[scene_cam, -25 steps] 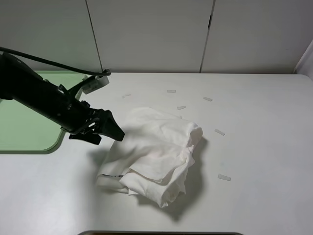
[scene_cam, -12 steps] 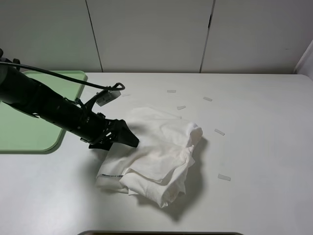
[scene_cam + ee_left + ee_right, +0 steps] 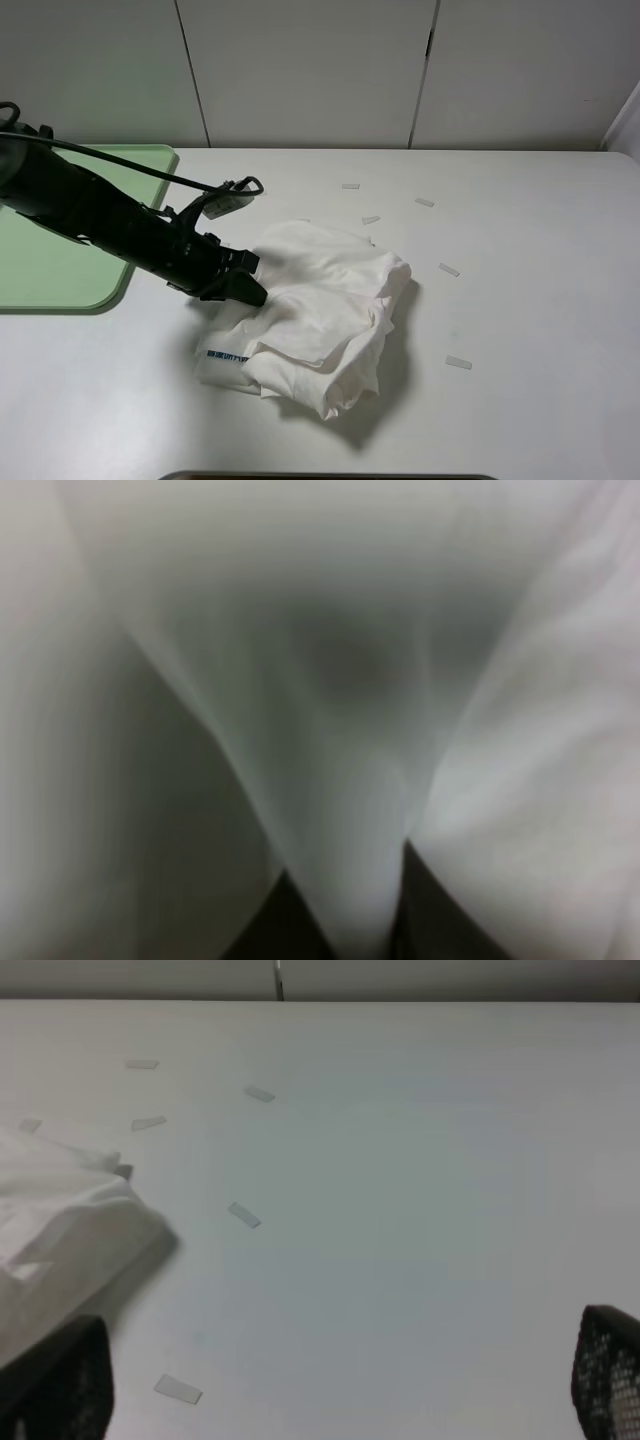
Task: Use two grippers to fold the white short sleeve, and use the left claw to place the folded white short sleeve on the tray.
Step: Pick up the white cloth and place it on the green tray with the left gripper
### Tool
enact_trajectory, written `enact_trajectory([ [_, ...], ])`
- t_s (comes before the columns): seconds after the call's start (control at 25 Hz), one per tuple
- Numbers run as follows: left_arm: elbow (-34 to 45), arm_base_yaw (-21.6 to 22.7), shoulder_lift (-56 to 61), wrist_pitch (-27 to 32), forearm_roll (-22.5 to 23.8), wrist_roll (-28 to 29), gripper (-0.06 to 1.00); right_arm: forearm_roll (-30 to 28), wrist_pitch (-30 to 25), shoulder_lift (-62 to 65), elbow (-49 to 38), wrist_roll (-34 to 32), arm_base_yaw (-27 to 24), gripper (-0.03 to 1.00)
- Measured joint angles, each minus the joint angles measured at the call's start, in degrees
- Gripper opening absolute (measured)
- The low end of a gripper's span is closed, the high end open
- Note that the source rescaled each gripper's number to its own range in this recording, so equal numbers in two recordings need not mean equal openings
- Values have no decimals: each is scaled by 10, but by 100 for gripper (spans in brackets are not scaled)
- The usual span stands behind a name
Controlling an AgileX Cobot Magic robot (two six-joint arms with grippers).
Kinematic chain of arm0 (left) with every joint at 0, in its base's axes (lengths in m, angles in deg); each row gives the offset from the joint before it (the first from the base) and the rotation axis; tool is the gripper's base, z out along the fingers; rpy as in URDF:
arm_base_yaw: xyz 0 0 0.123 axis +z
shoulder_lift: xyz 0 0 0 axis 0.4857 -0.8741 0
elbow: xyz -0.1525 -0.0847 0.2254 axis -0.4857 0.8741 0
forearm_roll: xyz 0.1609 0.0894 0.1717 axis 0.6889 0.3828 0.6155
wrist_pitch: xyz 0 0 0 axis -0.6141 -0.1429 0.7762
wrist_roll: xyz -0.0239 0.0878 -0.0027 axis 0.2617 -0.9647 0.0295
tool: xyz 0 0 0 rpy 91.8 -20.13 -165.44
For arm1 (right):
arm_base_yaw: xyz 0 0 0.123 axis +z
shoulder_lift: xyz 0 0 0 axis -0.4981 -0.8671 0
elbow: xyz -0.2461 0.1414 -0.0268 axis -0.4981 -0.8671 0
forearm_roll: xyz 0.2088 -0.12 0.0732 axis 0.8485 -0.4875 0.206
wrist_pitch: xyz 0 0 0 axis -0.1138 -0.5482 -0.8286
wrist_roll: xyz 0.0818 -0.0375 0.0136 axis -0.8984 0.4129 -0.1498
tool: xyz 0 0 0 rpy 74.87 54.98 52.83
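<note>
Biting the white short sleeve [image 3: 320, 310], left gripper [image 3: 245, 290] is clamped; right gripper [image 3: 340, 1380] gapes; tray [image 3: 60, 270] bare.

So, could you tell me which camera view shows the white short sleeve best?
The exterior high view: the whole bundled white short sleeve is visible, left gripper at its edge. The left wrist view is blurred cloth close up; the right wrist view catches only one corner.

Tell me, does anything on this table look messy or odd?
Yes. The white short sleeve lies in a rumpled, uneven heap mid-table rather than a neat fold, with the left gripper at its edge. Small white tape strips lie scattered around it. The tray holds no shirt.
</note>
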Motion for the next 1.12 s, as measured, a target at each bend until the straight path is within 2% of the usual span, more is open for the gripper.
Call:
enact_trajectory([
  [0.12,-11,0,22,-20,58,39,2,0,0,0,0,0,0,100],
  [0.28,-35,3,70,-43,187,125,1,0,0,0,0,0,0,100],
  [0.32,-35,3,70,-43,187,125,1,0,0,0,0,0,0,100],
  [0.44,-62,14,114,-47,336,227,1,0,0,0,0,0,0,100],
  [0.56,-89,28,144,-43,505,342,1,0,0,0,0,0,0,100],
  [0.6,-97,33,152,-40,565,385,1,0,0,0,0,0,0,100],
  [0.64,-112,47,165,-31,679,459,1,0,0,0,0,0,0,100],
  [0.68,-117,52,170,-26,722,495,1,0,0,0,0,0,0,100],
  [0.72,-117,52,170,-26,722,495,1,0,0,0,0,0,0,100],
  [0.8,-128,66,176,-16,801,542,1,0,0,0,0,0,0,100],
  [0.92,-134,92,179,-9,884,568,1,0,0,0,0,0,0,100],
  [0.96,-134,112,179,-10,934,573,1,0,0,0,0,0,0,100],
  [1.0,-134,112,179,-10,934,573,1,0,0,0,0,0,0,100],
  [1.08,-134,151,179,-30,988,575,1,0,0,0,0,0,0,100],
  [1.12,-134,163,179,-39,999,575,1,0,0,0,0,0,0,100],
])
